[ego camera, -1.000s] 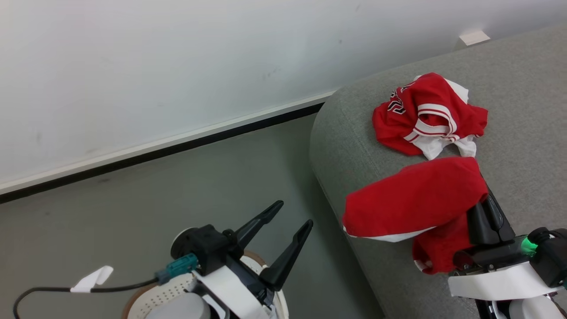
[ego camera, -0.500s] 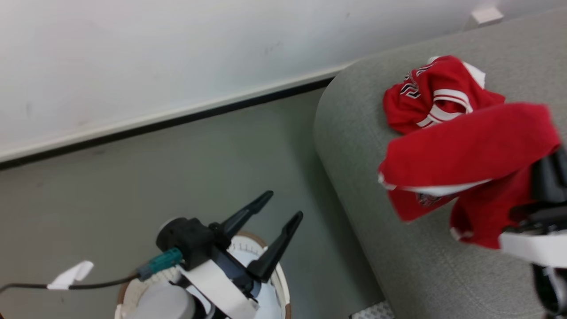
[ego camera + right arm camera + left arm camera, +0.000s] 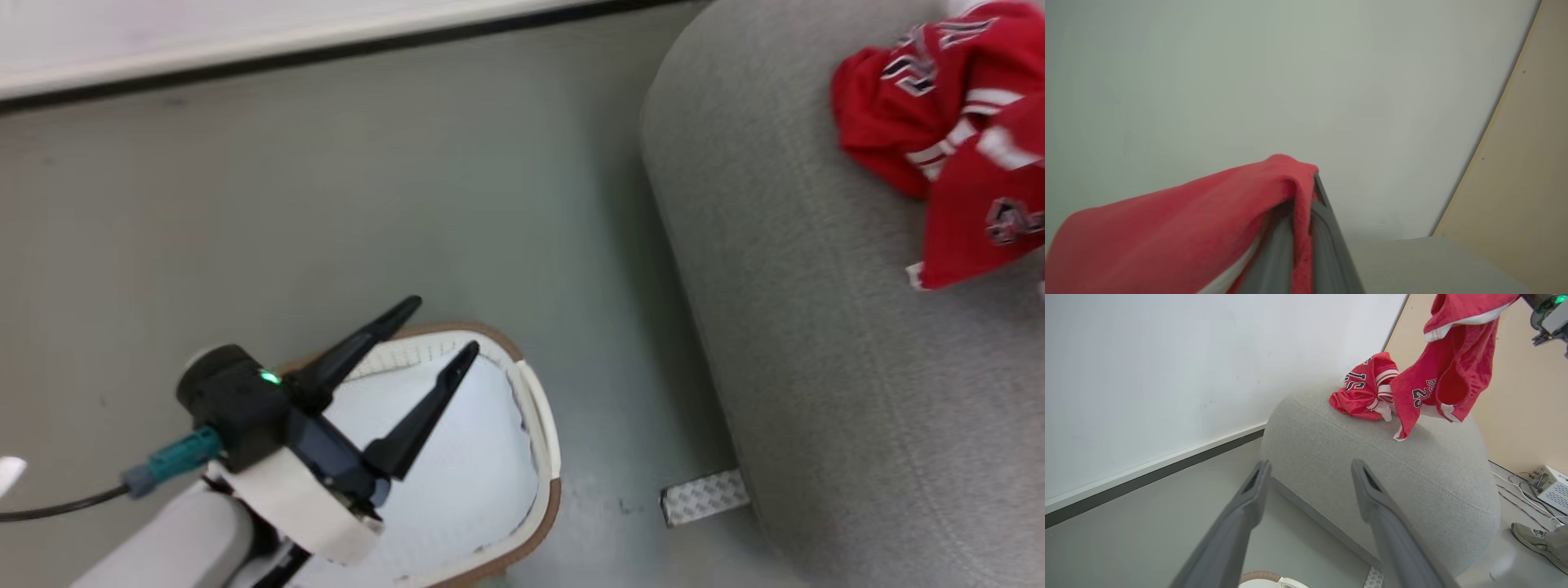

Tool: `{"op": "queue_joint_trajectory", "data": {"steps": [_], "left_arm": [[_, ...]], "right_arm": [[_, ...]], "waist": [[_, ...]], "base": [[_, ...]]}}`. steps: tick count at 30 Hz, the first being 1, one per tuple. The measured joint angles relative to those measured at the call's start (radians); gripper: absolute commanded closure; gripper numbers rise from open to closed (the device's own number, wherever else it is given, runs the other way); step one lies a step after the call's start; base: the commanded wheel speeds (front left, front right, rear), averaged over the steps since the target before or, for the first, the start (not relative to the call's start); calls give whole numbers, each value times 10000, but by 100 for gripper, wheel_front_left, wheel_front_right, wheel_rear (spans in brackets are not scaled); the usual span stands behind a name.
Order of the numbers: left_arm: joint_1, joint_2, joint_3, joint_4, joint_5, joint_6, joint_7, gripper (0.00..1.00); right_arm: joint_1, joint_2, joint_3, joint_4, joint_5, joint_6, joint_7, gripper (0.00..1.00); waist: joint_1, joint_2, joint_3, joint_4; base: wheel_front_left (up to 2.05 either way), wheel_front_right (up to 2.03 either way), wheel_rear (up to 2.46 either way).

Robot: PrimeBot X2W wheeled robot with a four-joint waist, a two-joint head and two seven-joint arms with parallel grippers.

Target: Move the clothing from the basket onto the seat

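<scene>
Your right gripper (image 3: 1306, 196) is pinching a garment (image 3: 1453, 363) above the seat (image 3: 1372, 465), ready for dropping beside the jersey (image 3: 1363, 392) on it, while your left gripper (image 3: 445, 324) is hovering wide apart over the basket (image 3: 547, 457) beside the seat.

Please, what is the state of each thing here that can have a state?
left end effector: open, empty.
right end effector: shut on the red white-trimmed garment.
red white-trimmed garment: hanging over the light-grey fabric sofa.
red numbered jersey: crumpled, lying on the sofa.
oval white plastic basket with brown rim: upright on the floor, no clothing visible inside.
</scene>
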State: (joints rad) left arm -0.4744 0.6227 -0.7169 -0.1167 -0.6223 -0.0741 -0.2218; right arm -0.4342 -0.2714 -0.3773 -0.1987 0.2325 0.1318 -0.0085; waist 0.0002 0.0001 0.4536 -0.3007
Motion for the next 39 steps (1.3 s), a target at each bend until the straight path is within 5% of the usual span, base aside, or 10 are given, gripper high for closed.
{"op": "queue_joint_trajectory", "data": {"steps": [8,23,24,25,28,29,30,39], "left_arm": [[-129,989,589,-606,-65,-59,8,0],[-402,1244,926,-612,-201,-219,-221,0],[-402,1239,934,-566,-205,-224,-249,0],[-402,1223,947,-522,-211,-236,-253,0],[-402,1118,982,-374,-215,-234,-276,0],[-401,1070,978,-305,-215,-234,-280,0],[-399,1009,961,-236,-213,-234,-313,0],[-26,138,978,796,-288,-123,-364,0]], "right_arm": [[-1493,-838,-1827,1490,311,2,765,100],[-1806,-918,-1567,4888,-1546,2,2638,98],[-1734,-886,-1536,4970,-1546,2,2681,91],[-1715,-872,-1498,5009,-1546,2,2723,72],[-1609,-955,-1306,4970,-1544,2,2715,64],[-1541,-1014,-1137,4970,-1519,2,2729,38],[-1497,-1068,-995,4984,-1436,2,2807,0],[-315,-2834,1018,5009,184,2,3289,0]], "waist": [[0,-1,1529,330],[0,-1,2940,1056],[0,-1,2913,1069],[0,-1,2874,1077],[-1,-1,2714,1072],[-1,-1,2641,1061],[-1,-1,2553,1049],[-1,-1,1042,989]], "base": [[0,0,0],[0,0,0],[0,0,0],[0,0,0],[0,0,0],[0,0,0],[0,0,0],[0,0,0]]}}
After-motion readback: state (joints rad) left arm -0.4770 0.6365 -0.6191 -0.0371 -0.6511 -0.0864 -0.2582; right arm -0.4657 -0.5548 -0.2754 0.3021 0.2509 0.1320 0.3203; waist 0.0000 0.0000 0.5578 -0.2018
